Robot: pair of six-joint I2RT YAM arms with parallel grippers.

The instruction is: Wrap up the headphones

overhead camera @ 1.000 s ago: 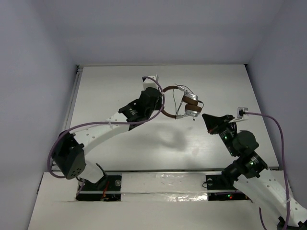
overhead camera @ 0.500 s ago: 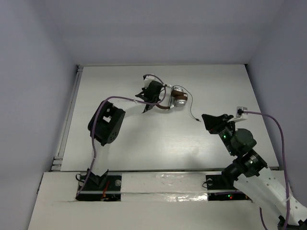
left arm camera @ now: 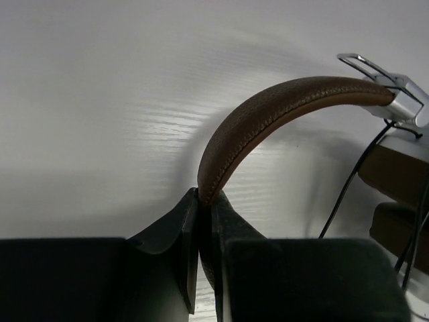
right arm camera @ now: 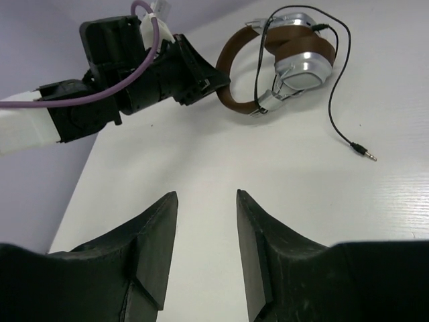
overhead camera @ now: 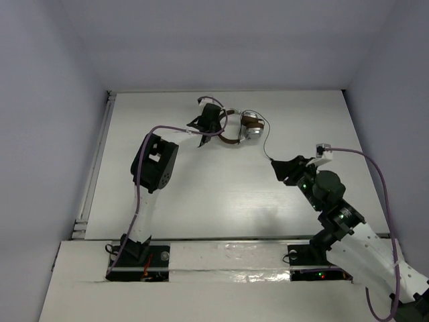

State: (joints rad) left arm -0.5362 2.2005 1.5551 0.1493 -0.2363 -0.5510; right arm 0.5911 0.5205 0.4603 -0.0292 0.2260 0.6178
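Headphones (overhead camera: 247, 127), over-ear, with brown leather headband (left arm camera: 268, 111), brown pads and round silver metal earcups (right arm camera: 301, 67). Rest at the far middle of the white table (overhead camera: 201, 194), earcups folded close together, one against the other in the right wrist view. Seem a little tilted, headband arch toward the left side; cannot tell whether lifted or fully lying on the table.

Pinched at the headband by the black left gripper (left arm camera: 201, 201), both jaws tight on the leather, near the middle of the arch.

Then the thin black cord (right arm camera: 333, 100): coming out at the top of the earcups, making one wide loose loop on the table to their right, ending in a small metal plug (right arm camera: 362, 153), free on the surface. Appears to cross the earcups once or twice; probably a wrapping begun but far from finished.

Near the plug in the top view, the black right gripper (right arm camera: 206, 201): hovering, jaws apart, nothing between them.

Step in hand, as a judgement: keeping the headphones steady on one side, preparing to take the loose end on the other.

Next, probably: bring the right jaws over the cord close to the plug, close gently on so thin a thing, then lead it around the earcups without dragging the headband out of the left grip.
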